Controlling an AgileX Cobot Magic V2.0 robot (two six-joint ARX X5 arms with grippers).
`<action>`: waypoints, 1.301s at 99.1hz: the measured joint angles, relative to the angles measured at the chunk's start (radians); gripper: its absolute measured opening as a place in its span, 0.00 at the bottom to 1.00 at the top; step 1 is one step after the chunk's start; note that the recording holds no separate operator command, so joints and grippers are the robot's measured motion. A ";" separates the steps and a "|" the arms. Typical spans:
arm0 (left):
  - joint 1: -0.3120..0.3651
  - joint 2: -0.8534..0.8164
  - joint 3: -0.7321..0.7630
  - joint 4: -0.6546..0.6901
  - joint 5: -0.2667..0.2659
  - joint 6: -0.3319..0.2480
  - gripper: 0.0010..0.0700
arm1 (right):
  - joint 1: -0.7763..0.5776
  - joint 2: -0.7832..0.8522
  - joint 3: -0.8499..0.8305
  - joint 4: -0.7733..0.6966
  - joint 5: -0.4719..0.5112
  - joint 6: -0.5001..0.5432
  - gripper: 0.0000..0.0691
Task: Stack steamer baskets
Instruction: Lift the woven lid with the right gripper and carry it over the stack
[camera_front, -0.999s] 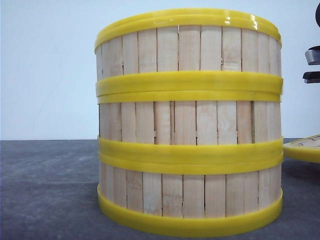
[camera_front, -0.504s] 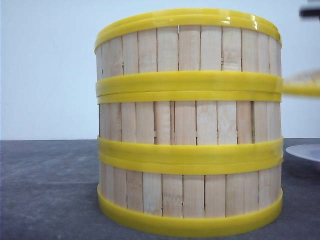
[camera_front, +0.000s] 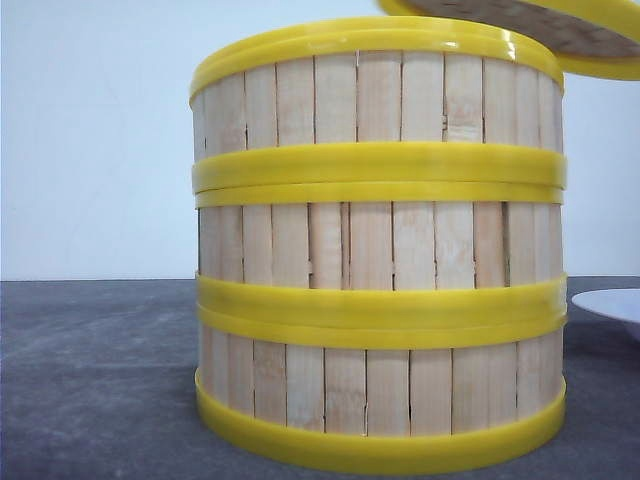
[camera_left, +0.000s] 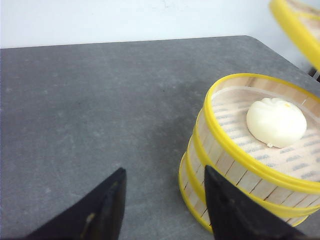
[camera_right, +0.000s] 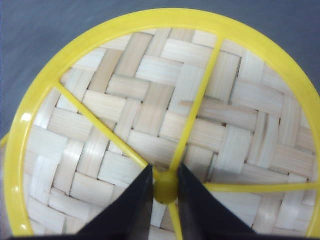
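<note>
Stack of steamer baskets (camera_front: 378, 245) on desk (camera_front: 90, 380), three tiers, top one open with white bun (camera_left: 276, 122) inside. Woven lid (camera_right: 165, 125) with yellow ring and spokes aloft at stack's upper right, carried by right gripper (camera_right: 165, 189), jaws pinching yellow centre knob (camera_right: 165, 187). Left gripper (camera_left: 162, 210) low beside stack, jaws spread, empty. Likely light, stiff, thin weave fragile; glossy plastic likely slippery. Best hold: centre knob, kept level. White plate (camera_front: 610, 303) at right.
</note>
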 joint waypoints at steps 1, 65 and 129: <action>0.000 0.000 0.000 0.000 0.000 0.000 0.41 | 0.010 0.001 0.000 0.000 0.000 0.000 0.08; 0.000 0.000 0.000 -0.003 0.000 -0.001 0.41 | 0.332 0.108 0.000 0.009 0.103 -0.019 0.08; 0.000 0.000 0.000 -0.030 0.000 0.000 0.41 | 0.394 0.193 0.004 0.028 0.120 -0.023 0.08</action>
